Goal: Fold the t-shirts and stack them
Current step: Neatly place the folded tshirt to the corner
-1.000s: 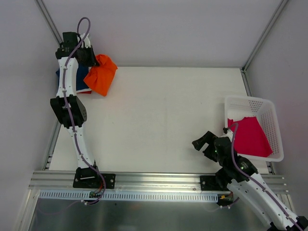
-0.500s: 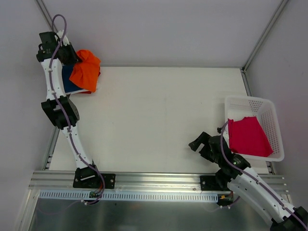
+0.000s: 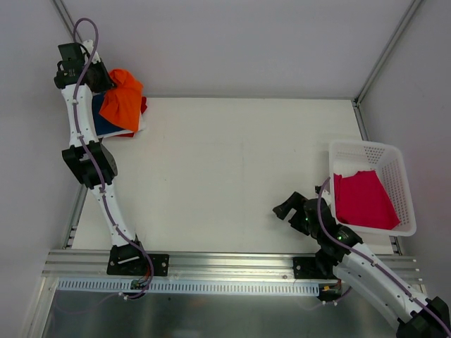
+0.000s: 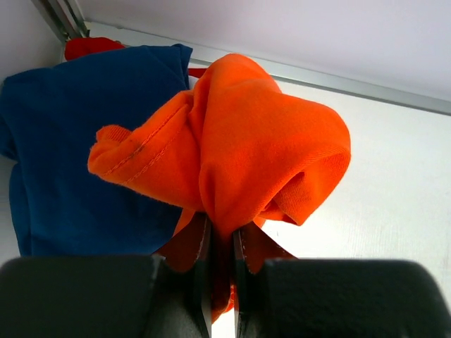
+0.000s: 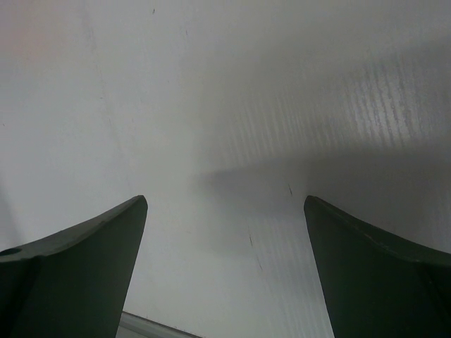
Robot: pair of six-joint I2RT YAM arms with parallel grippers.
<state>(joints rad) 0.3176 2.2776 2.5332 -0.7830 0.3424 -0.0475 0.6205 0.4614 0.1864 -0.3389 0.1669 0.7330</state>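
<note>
My left gripper is shut on a bunched bright orange t-shirt, held over the table's far left corner. Under it lies a navy blue t-shirt, flat, with a red t-shirt peeking out beneath. A magenta-pink t-shirt lies in the white lattice basket at the right. Near the front edge, left of the basket, my right gripper stands open over bare table with nothing between its fingers.
Aluminium frame posts rise at the back corners, close to the left arm. A metal rail runs along the near edge of the white table.
My left arm has carried the orange t-shirt left and back, from beside the navy t-shirt to over it. The right gripper has crept slightly left.
</note>
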